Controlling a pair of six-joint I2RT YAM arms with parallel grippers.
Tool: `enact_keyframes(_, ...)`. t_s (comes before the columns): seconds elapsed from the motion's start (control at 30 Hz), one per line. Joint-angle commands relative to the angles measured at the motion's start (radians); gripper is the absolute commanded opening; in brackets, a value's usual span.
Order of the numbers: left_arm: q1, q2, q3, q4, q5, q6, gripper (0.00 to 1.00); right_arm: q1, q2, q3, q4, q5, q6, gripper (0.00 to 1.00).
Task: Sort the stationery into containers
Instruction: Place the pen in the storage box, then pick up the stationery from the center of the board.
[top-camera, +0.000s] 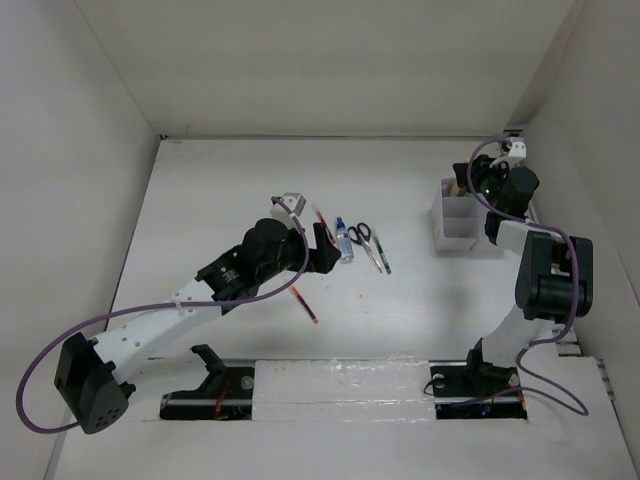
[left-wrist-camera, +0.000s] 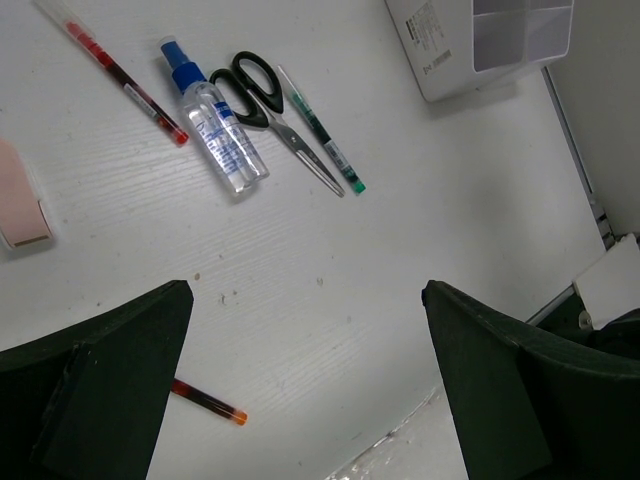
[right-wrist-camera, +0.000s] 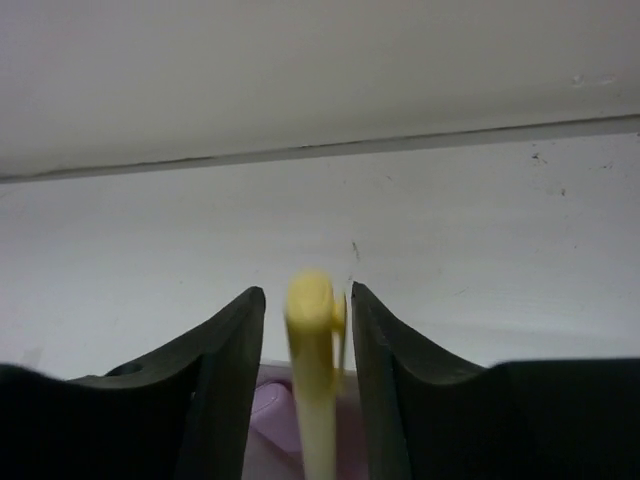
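The white organizer (top-camera: 452, 228) stands at the far right; it also shows in the left wrist view (left-wrist-camera: 440, 50). My right gripper (top-camera: 470, 182) hangs over it. In the right wrist view its jaws (right-wrist-camera: 307, 292) stand slightly apart around a blurred yellow stick (right-wrist-camera: 318, 390), with a thin gap on each side; a pink item (right-wrist-camera: 268, 412) lies below. My left gripper (top-camera: 318, 240) (left-wrist-camera: 310, 385) is open and empty above the table. Ahead of it lie a red pen (left-wrist-camera: 120, 75), a blue-capped bottle (left-wrist-camera: 218, 128), black-handled scissors (left-wrist-camera: 268, 98) and a dark green pen (left-wrist-camera: 322, 132). A second red pen (left-wrist-camera: 208, 401) lies near the left finger.
A pink block (left-wrist-camera: 22, 205) lies at the left edge of the left wrist view. The white enclosure walls stand close behind and to the right of the organizer. The arm bases sit on a taped strip (top-camera: 340, 385) at the near edge.
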Motion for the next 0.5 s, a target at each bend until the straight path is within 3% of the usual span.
enact_keyframes(0.0,-0.003,-0.023,-0.002,0.036,0.011,0.001,1.0,-0.007,-0.015,-0.005,0.074,0.005,0.007,0.48)
enact_keyframes(0.13,-0.003,-0.023,-0.002,0.036,0.011,0.001,1.0,-0.007,-0.024,-0.031,0.127,-0.015,0.033,0.73)
enact_keyframes(0.17,-0.003,-0.023,-0.002,0.036,0.011,0.001,1.0,-0.007,-0.035,-0.041,0.155,-0.015,0.045,1.0)
enact_keyframes(0.33,-0.003,0.011,-0.002,0.012,-0.054,-0.009,1.0,0.021,-0.139,-0.094,0.203,0.002,0.093,1.0)
enact_keyframes(0.43,-0.003,0.052,0.038,-0.034,-0.102,-0.032,1.0,0.115,-0.26,-0.074,0.056,0.15,0.056,1.0)
enact_keyframes(0.47,-0.003,0.073,0.05,-0.05,-0.142,-0.046,1.0,0.154,-0.294,-0.059,-0.07,0.213,0.007,1.0)
